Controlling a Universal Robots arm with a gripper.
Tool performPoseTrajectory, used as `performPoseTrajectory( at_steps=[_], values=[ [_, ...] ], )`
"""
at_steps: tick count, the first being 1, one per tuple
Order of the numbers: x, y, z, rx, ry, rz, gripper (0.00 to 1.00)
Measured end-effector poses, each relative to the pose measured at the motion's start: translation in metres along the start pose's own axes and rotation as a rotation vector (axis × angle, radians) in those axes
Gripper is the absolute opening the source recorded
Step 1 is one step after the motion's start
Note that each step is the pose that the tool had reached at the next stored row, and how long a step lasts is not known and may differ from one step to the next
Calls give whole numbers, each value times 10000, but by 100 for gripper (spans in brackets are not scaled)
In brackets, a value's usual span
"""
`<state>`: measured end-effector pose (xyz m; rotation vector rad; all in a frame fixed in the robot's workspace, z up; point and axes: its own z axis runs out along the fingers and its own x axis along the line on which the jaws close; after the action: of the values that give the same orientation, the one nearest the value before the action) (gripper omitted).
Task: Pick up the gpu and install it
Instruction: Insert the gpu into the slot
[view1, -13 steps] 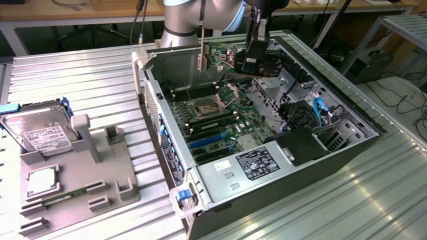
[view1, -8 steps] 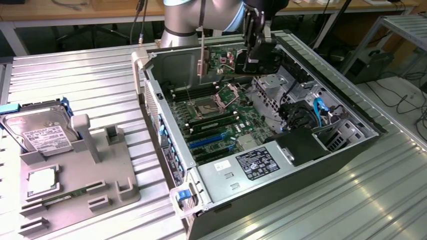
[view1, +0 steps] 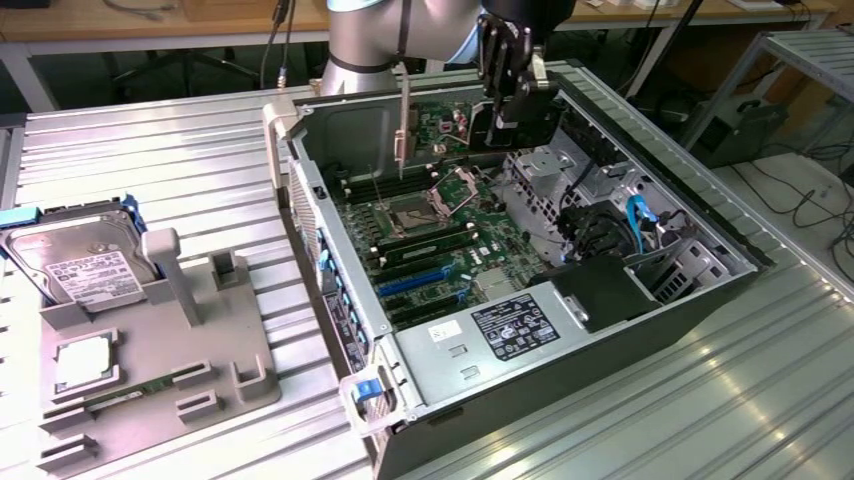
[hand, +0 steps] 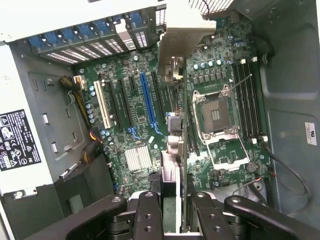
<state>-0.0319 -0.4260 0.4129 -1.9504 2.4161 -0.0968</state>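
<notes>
Transport step, by my judgement: gripper (view1: 514, 135) clamped on gpu (view1: 454, 125), which hangs edge-down in the upper middle of the exterior view, over the open case (view1: 667, 205) and clear of the motherboard (view1: 441, 235). Wrist view: fingers (hand: 150, 212) either side of the card's edge. Not seated. Seating calls for that edge in line with the blue slot (hand: 147, 100), the bracket (hand: 177, 45) toward the rear openings.

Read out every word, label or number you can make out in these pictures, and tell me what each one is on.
Hard drive label: white with dark print, too small to read.
Power supply label: black with white print and symbols, too blurred to read.
White sticker on the case wall: too small to read.
No text can be quoted.
</notes>
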Motion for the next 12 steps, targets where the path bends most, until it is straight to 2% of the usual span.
performPoseTrajectory(
  at_steps=[7, 12],
  values=[
    [0, 0, 1, 4, 3, -80, 27],
    [0, 1, 1, 16, -58, -980, 27]
  ],
)
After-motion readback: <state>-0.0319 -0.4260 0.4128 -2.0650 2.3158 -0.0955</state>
